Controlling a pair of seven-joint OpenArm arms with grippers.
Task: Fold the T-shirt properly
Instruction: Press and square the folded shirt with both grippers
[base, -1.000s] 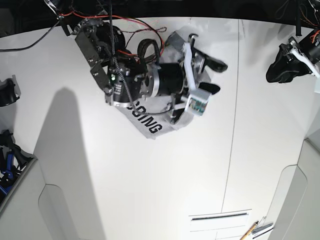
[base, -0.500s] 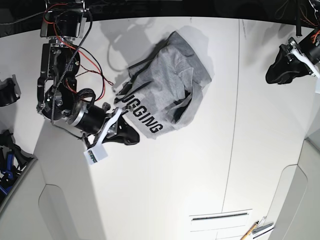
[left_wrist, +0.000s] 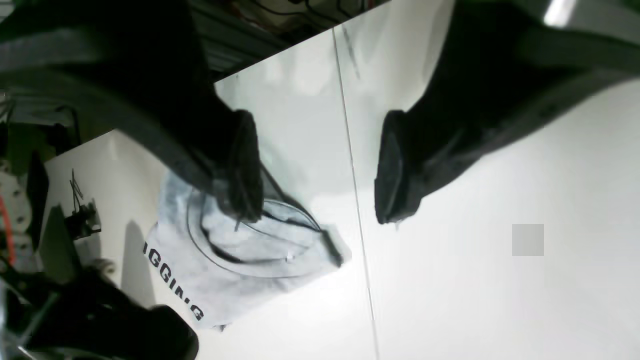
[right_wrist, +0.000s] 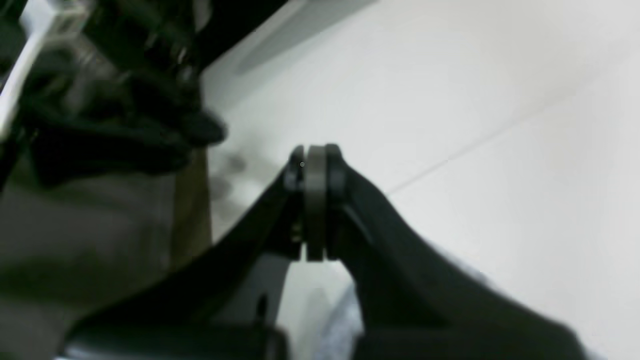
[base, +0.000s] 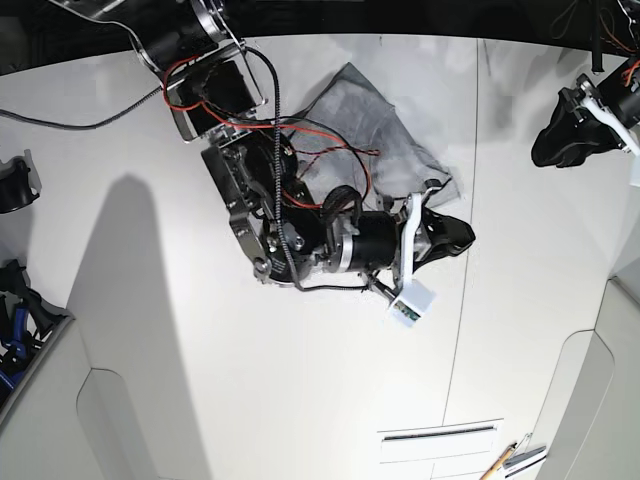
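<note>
The grey T-shirt (base: 372, 112) lies crumpled at the table's far middle, and my right arm covers most of it. In the left wrist view the T-shirt (left_wrist: 250, 250) shows black lettering (left_wrist: 172, 287) along its lower edge. My right gripper (base: 458, 236) sits just past the shirt's right edge. In the right wrist view the right gripper (right_wrist: 314, 200) is shut, with nothing pinched between the pads, and grey cloth (right_wrist: 340, 320) beneath it. My left gripper (base: 552, 148) hovers at the far right, away from the shirt. The left gripper (left_wrist: 320, 170) is open and empty.
A table seam (base: 468, 280) runs front to back just right of the shirt. A slot (base: 440, 432) and a pencil with a clip (base: 512, 460) lie at the front right. Dark gear (base: 14, 185) stands at the left edge. Red and black cables (base: 300, 130) trail over the shirt.
My right arm swung from the shirt's lettered lower-left corner across to its right side. The lettering no longer shows in the base view. The left arm has not moved.
</note>
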